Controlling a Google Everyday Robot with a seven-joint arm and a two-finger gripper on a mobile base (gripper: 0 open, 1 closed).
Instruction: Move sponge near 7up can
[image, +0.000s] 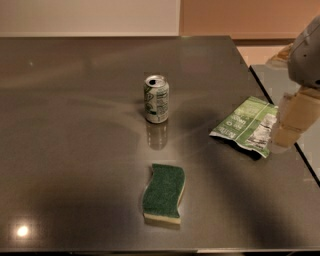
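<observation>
The pale, matt end effector (292, 122) hangs at the right edge of the dark, glossy bench (75, 150). Just beside it lies a crinkled, shiny bag (245, 125). Farther left are the metal 7up can (156, 100) and the sponge (164, 192), rough green top over yellow foam.

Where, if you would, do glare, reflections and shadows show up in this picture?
In the camera view, the glossy table shows a small bright glare spot at its near left corner; the 7up can is mirrored just in front of itself; soft dark patches lie around the sponge; the gripper hangs at the right edge, beside the bag.
</observation>
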